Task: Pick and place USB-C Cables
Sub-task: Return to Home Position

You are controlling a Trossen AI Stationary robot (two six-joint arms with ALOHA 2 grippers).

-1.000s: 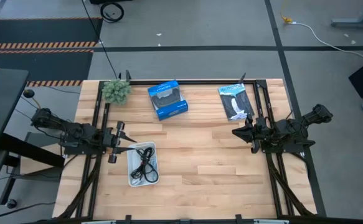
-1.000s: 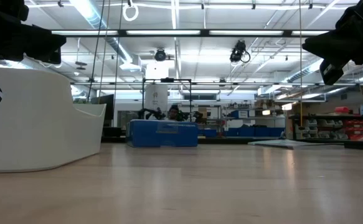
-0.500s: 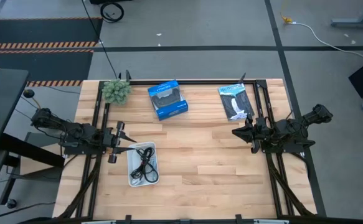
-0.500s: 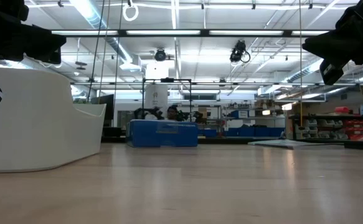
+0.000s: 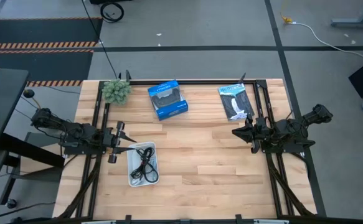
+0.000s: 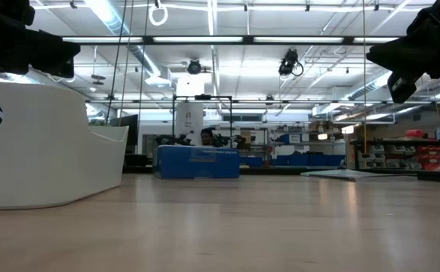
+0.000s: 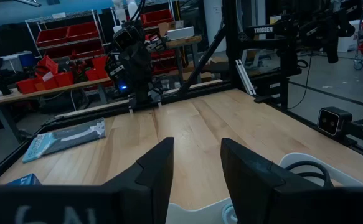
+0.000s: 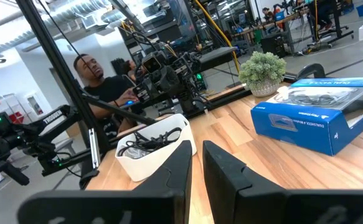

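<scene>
The USB-C cables (image 5: 145, 165) lie as a dark tangle inside a white tray (image 5: 133, 176) at the table's near left; single colours cannot be told apart. The right wrist view shows the cables (image 8: 145, 140) lying within the tray's rim (image 8: 159, 155), and the left wrist view shows a black loop (image 7: 304, 166) inside the tray's rim (image 7: 330, 177). My left gripper (image 5: 120, 142) hovers beside the tray's far-left corner, open (image 7: 197, 168). My right gripper (image 5: 237, 133) hovers over the table's right side, its fingers a narrow gap apart (image 8: 197, 163). Neither touches anything.
A blue box (image 5: 167, 99) and a black-and-white flat packet (image 5: 235, 101) lie along the far edge, and a small green plant (image 5: 116, 91) stands at the far left corner. Bare wood spans the middle of the table (image 5: 200, 155). A person (image 8: 97, 78) sits beyond the table.
</scene>
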